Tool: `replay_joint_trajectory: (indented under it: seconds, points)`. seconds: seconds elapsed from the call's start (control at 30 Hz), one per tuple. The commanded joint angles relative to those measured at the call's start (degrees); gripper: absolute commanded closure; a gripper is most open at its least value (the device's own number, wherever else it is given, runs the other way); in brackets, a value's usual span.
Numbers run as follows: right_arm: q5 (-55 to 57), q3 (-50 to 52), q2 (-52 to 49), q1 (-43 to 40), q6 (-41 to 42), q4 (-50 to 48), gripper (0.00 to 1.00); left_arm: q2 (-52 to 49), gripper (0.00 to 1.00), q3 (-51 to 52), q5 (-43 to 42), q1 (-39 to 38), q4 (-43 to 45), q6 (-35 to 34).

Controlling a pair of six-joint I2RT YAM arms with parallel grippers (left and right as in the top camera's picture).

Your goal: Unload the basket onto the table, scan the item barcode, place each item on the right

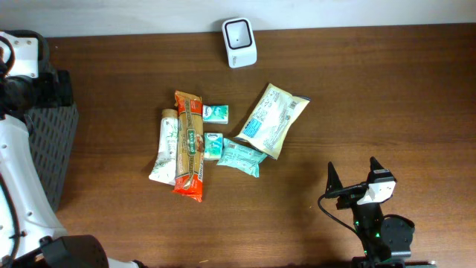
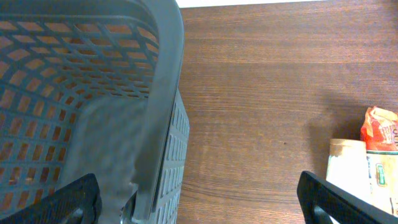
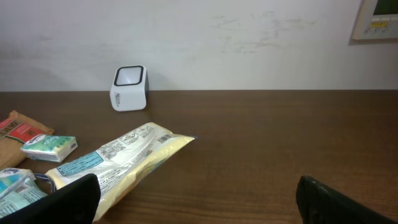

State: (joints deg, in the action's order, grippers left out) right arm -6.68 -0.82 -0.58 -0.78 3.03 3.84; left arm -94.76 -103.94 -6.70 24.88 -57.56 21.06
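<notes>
Overhead: you're holding nothing in left gripper, right gripper wide open.
Cream pouch is lying well apart, ahead-left of right.

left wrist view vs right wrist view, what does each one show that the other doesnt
Only the left wrist view shows the basket and the tube.

Only the right wrist view shows the scanner, the pouch and a teal box.

Both show the table and, as far as I can tell, the orange packet, which sits at the far left edge of the right wrist view.
</notes>
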Motion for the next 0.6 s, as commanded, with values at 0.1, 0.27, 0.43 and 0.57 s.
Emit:
replay_joint_trajectory:
  seconds: [0.1, 0.27, 0.43, 0.57]
  points:
    - [-2.0, 0.5, 0.4, -0.4, 0.5, -0.1, 0.01, -0.4, 0.01, -0.2, -0.8, 0.4, -0.1, 0.9]
    - [-12.9, 0.4, 0.4, -0.4, 2.0, -1.4, 0.01, -0.4, 0.01, -0.2, -0.8, 0.4, -0.1, 0.9]
    - [-19.8, -9.1, -3.9, -0.4, 4.6, 0.0, 0.01, -0.4, 0.01, -0.2, -0.8, 0.4, -0.1, 0.9]
    - [-24.4, -24.3, -17.9, -0.4, 4.5, 8.5, 0.01, -0.4, 0.01, -0.2, -0.8, 0.4, -0.1, 0.9]
